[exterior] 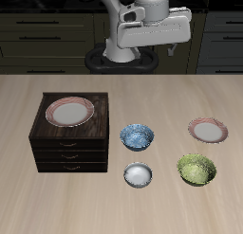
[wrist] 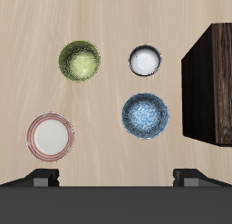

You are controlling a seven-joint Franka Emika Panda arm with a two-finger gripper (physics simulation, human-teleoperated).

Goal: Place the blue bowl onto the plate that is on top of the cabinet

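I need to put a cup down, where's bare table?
Free: the wide strip behind the bowls and the cabinet, toward the robot. Crowded: the cluster of the blue bowl, white bowl, green bowl and second plate.

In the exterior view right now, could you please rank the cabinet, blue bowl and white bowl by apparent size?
1. cabinet
2. blue bowl
3. white bowl
The two bowls look close; the blue one only slightly wider.
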